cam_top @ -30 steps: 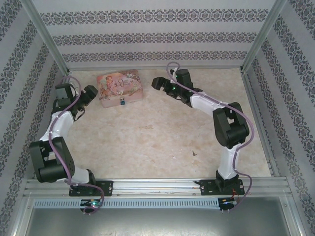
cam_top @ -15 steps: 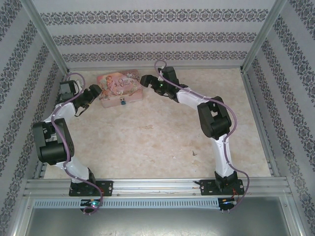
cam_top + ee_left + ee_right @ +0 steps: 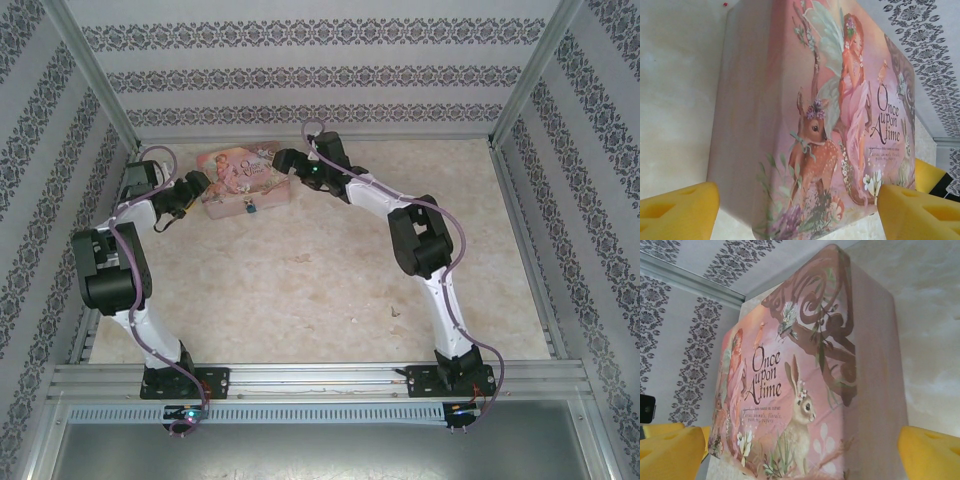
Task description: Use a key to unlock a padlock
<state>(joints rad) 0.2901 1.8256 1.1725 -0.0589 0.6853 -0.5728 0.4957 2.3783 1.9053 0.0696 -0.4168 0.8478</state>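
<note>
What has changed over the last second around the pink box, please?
The right hand swept left, up to the pink box's right end. The left hand edged slightly closer to its left end. Both are open, and nothing was taken hold of. The box and the padlock at its front stayed put.

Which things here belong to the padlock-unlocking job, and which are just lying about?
Job: tiny teal padlock; pink illustrated tin box with the padlock at its front; left gripper and right gripper, both open, flanking the box.
Lying about: small dark speck on the beige table.
</note>
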